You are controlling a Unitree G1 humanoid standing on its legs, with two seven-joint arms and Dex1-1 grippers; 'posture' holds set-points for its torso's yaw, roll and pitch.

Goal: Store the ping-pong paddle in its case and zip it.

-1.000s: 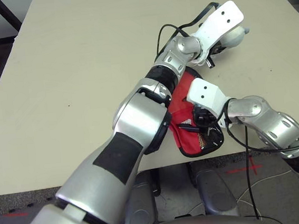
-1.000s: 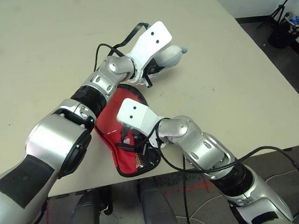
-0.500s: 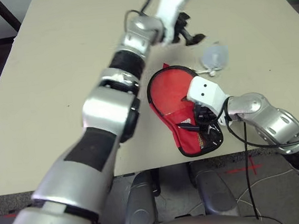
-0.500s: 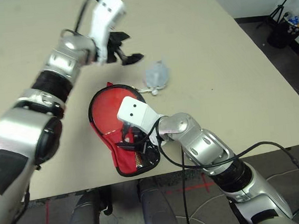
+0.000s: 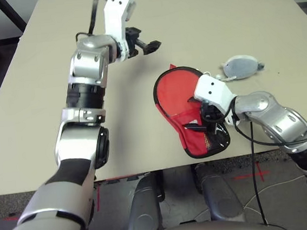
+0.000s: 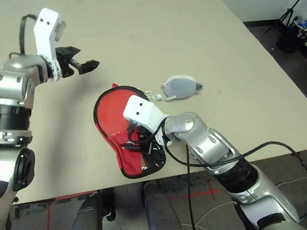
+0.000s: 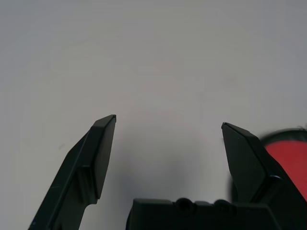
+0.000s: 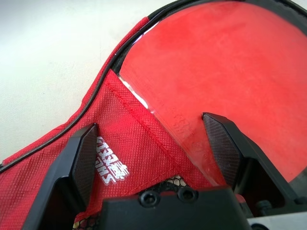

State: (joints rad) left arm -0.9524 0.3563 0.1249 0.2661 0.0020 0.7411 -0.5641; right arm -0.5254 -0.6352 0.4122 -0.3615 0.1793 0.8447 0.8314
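Observation:
The red case lies near the table's front edge, its round end unzipped. The ping-pong paddle lies inside it; its red face shows within the black zipper edging, and the fabric flap with the white logo covers the handle end. My right gripper is open and hovers low over the case's narrow end, one finger over the flap and the other over the paddle's face. My left gripper is open and empty, raised above the table to the back left of the case.
A whitish fuzzy ball on a cord lies on the table just behind and right of the case. The case's narrow end stops just short of the table's front edge. Black cables hang off my right arm.
My left gripper has opened and let go of the whitish ball, and the arm has swung up and away to the left. The ball now lies on the table. The right arm has stayed put.

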